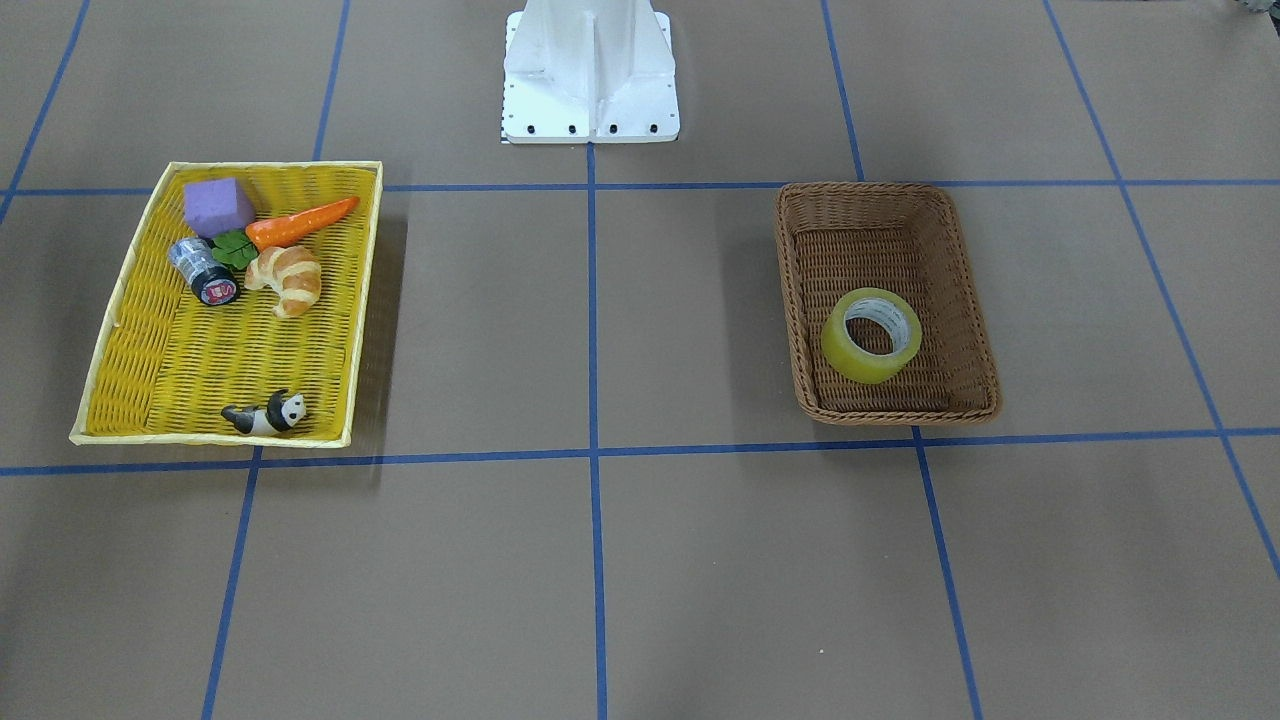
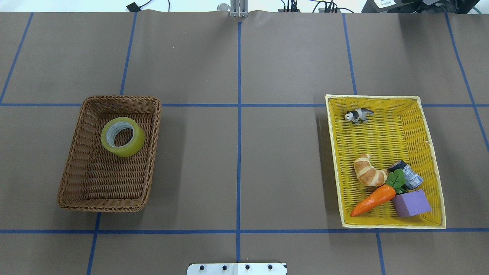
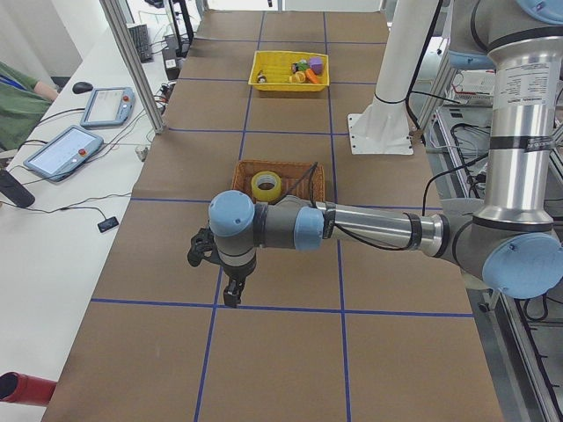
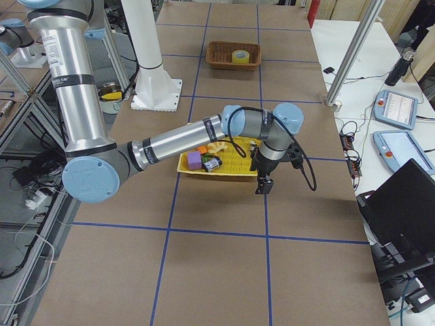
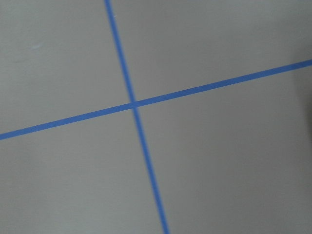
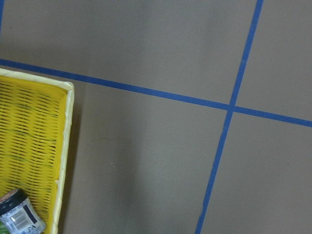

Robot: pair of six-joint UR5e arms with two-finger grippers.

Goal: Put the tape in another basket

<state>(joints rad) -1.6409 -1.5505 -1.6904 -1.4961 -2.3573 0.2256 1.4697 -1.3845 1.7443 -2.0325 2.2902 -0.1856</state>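
The yellow tape roll (image 2: 122,136) lies flat inside the brown wicker basket (image 2: 122,98), toward its far end. It also shows in the front view (image 1: 871,335) within the basket (image 1: 860,186). My left gripper (image 3: 230,297) hangs over bare table well clear of the basket, on the side away from the robot base. My right gripper (image 4: 262,187) hangs just beyond the yellow tray's outer edge. Both show only in the side views, so I cannot tell whether they are open or shut. Neither touches the tape.
The shallow yellow tray (image 2: 372,96) holds a croissant (image 2: 368,173), a carrot (image 2: 372,200), a purple block (image 2: 412,203), a small silvery cylinder (image 2: 410,177) and a panda figure (image 2: 357,115). The robot's white base (image 1: 590,75) stands between basket and tray. Blue tape lines grid the table.
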